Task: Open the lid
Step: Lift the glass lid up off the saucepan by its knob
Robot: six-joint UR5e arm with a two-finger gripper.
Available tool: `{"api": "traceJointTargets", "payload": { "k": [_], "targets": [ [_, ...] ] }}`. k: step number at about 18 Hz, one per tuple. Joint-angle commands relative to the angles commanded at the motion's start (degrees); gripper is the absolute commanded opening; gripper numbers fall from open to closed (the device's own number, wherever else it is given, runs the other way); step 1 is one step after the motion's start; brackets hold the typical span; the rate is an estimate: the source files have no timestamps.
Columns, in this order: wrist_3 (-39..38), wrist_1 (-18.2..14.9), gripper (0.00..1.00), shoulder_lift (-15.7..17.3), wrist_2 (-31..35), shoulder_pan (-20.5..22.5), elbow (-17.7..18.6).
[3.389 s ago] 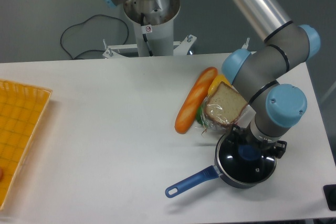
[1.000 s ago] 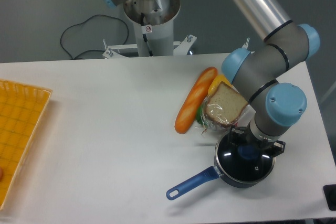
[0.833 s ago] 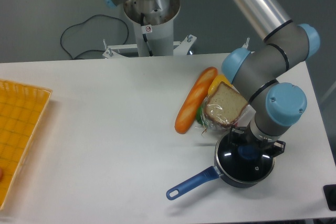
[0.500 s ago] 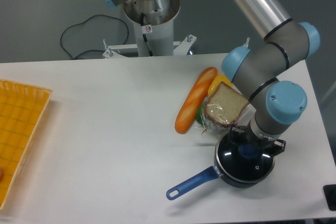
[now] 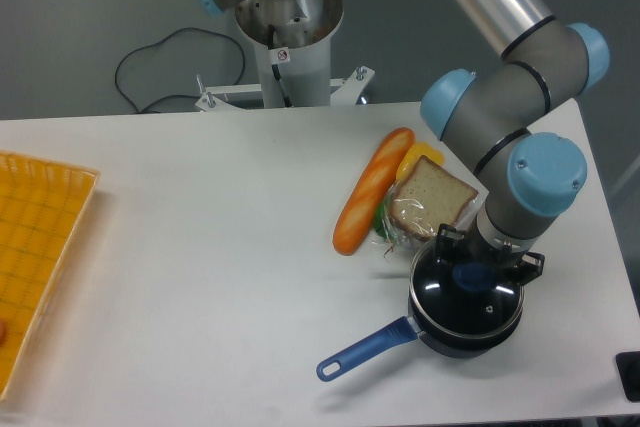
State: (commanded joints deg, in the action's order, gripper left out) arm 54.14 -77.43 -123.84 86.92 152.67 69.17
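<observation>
Since half a second ago, the lid point(image 5: 466, 296) has risen and now sits tilted just above the saucepan point(image 5: 452, 332) rim. The gripper point(image 5: 473, 274) is clamped on the lid's blue knob point(image 5: 470, 274), fingers either side. Behind the pan lie a wrapped sandwich point(image 5: 430, 207) and a baguette point(image 5: 372, 203) on the white table point(image 5: 200, 247). A yellow tray point(image 5: 35, 257) sits far left.
</observation>
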Motion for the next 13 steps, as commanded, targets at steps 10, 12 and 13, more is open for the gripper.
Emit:
{"api": "traceJointTargets", "payload": {
  "k": [10,12,13],
  "targets": [
    [0.44,0.35,0.36,5.36,0.00,0.35,6.42],
    [0.44,0.35,0.36,5.36,0.00,0.26,6.42],
    [0.44,0.26,0.36,5.36,0.00,0.26,6.50]
  ]
}}
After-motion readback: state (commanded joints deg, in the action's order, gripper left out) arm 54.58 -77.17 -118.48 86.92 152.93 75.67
